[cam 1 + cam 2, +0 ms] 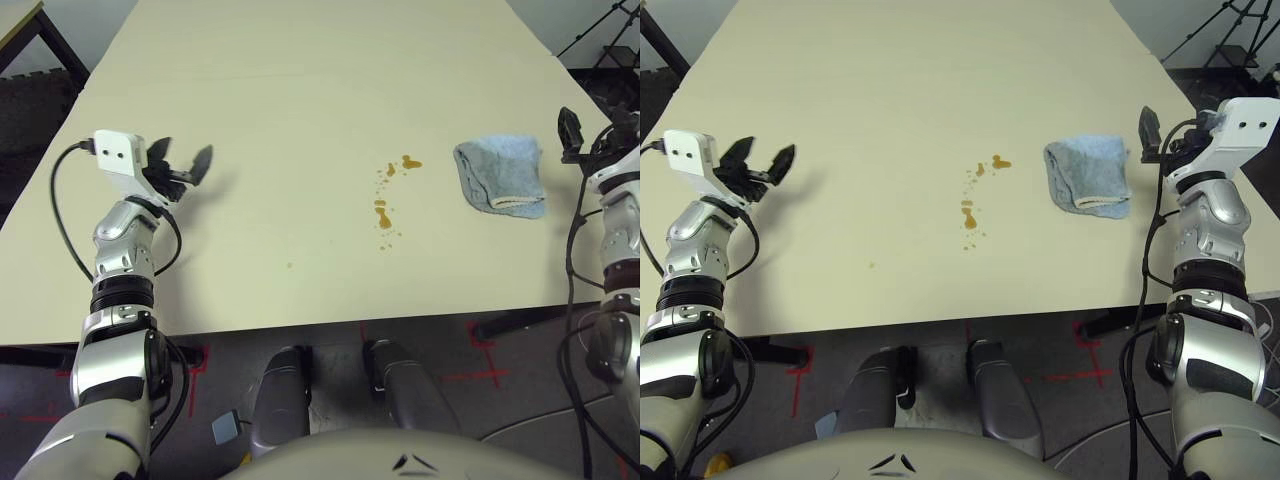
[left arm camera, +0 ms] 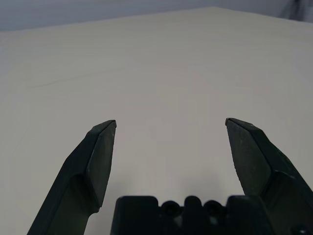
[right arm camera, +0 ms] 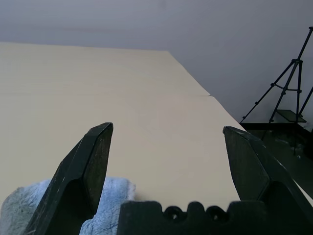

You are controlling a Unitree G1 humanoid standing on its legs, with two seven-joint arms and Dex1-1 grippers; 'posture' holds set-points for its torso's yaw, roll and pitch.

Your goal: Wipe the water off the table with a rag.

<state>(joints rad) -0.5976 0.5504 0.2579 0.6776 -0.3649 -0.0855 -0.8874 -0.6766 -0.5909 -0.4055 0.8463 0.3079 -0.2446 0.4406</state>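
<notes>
Amber water (image 1: 383,215) spots the pale table (image 1: 290,110) right of the frame's center, a blue rag (image 1: 502,175) lying farther right between it and the empty, wide-open right gripper (image 1: 1167,135).

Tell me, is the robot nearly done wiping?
No, nothing looks wiped: brown drops still dot the table. Nothing is in hand; both the left gripper and right gripper are open. Left to do: grab the rag, then wipe.
</notes>
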